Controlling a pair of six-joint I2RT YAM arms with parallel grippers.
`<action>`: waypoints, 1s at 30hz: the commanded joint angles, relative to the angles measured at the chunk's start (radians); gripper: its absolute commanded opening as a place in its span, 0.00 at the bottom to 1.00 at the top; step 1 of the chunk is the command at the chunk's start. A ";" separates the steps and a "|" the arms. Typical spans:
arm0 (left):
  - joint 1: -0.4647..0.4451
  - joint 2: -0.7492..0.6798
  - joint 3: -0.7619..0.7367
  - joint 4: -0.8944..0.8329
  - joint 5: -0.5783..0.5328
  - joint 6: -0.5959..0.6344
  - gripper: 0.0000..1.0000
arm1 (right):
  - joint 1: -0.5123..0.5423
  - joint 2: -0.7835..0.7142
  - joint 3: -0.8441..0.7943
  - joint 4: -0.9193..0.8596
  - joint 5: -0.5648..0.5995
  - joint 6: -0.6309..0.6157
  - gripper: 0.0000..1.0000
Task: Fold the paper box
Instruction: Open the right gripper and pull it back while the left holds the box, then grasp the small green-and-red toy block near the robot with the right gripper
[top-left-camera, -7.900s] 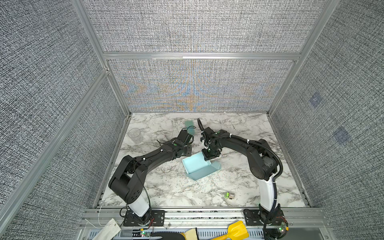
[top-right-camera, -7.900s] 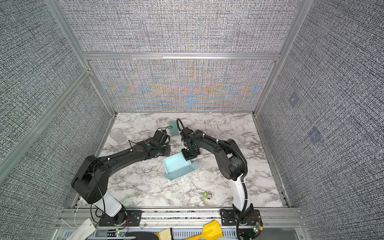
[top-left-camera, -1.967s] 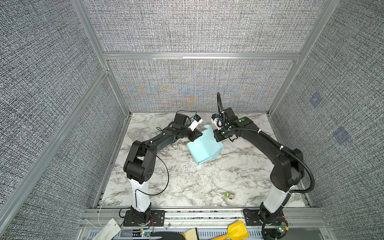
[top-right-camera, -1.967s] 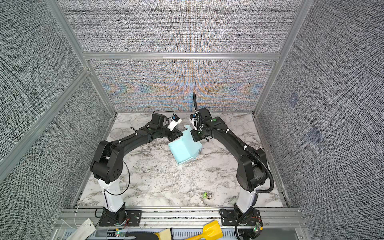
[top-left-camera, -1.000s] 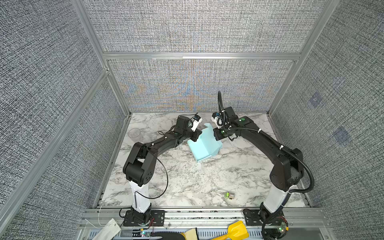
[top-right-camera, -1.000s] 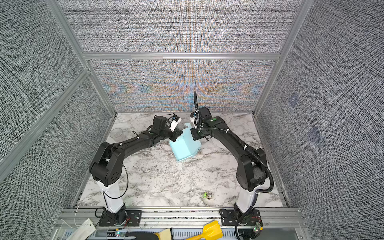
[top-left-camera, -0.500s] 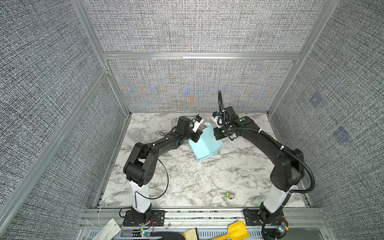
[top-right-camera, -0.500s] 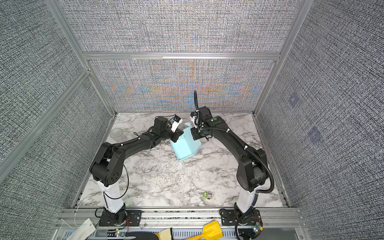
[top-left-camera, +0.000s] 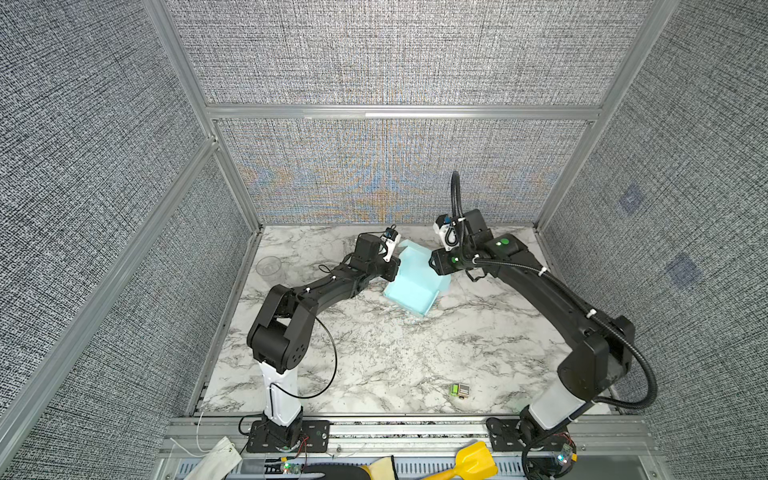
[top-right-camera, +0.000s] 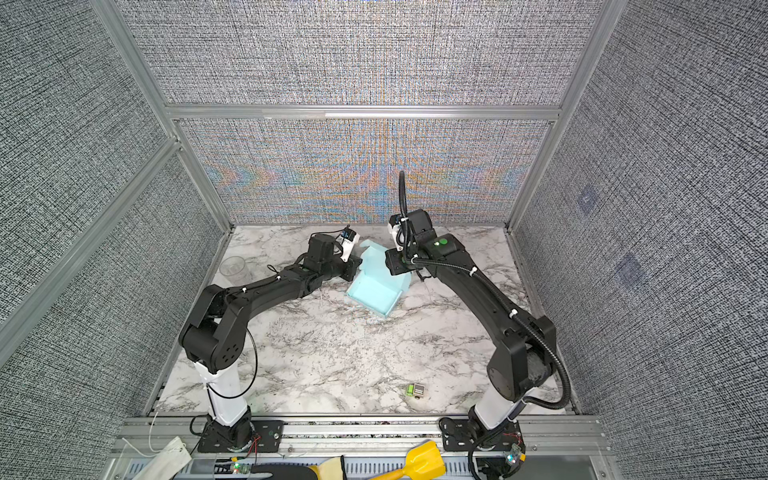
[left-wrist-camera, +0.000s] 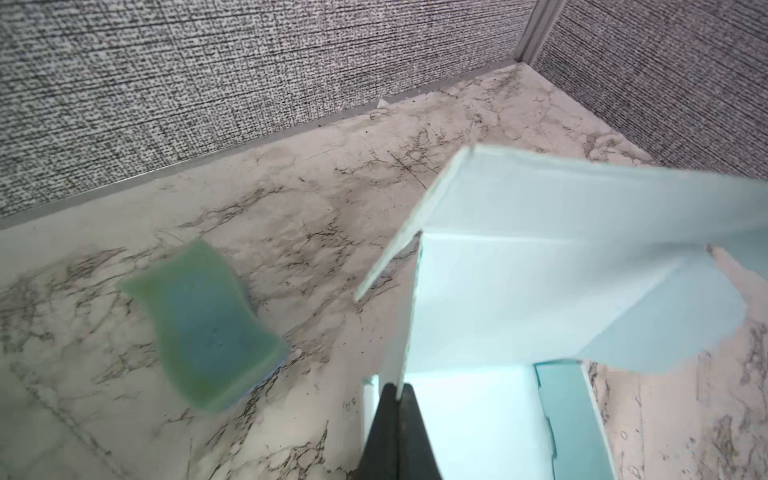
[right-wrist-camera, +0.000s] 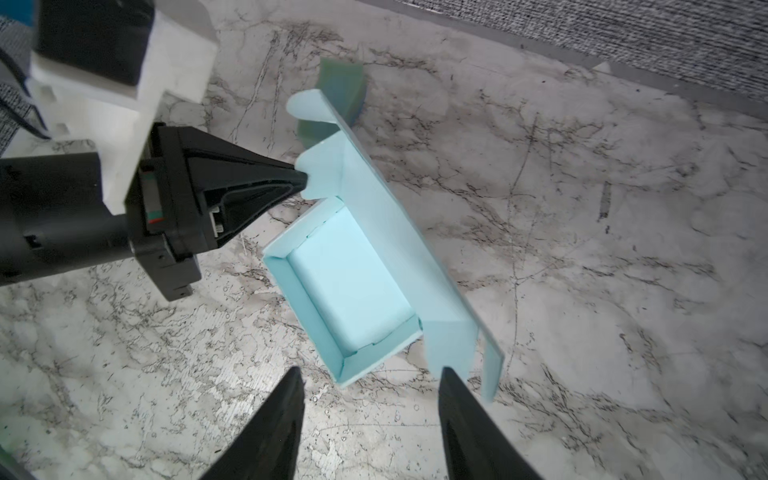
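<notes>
The paper box sits just below the middle of both top views, at the back of the marble bench, between the two tools. Its tray appears to rest flat on the bench with the open side up.

The left tool is clenched on a rounded tab at the far end of the lid panel. That pinch probably serves two ends: it keeps the lid raised off the tray and it anchors the light cardboard so it cannot slide.

The right tool stands open and grips nothing. It hovers over the tray's other short end, and one finger is just beside the lid's loose end flap. It looks placed to work that flap next, though I cannot tell whether it touches it.

The box's long axis runs diagonally in the top views, from upper left by the left tool to lower right. The lid stands along the long side facing the right arm. A teal-green strip lies on the bench beyond the box, near the back wall.
</notes>
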 joint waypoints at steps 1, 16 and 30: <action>-0.001 -0.011 -0.009 -0.002 -0.109 -0.093 0.00 | -0.003 -0.059 -0.059 -0.032 0.107 0.130 0.55; -0.018 -0.097 -0.170 0.044 -0.275 -0.227 0.00 | 0.215 -0.458 -0.544 -0.235 0.191 0.548 0.58; -0.049 -0.124 -0.179 0.059 -0.324 -0.190 0.00 | 0.711 -0.487 -0.728 -0.363 0.276 1.112 0.68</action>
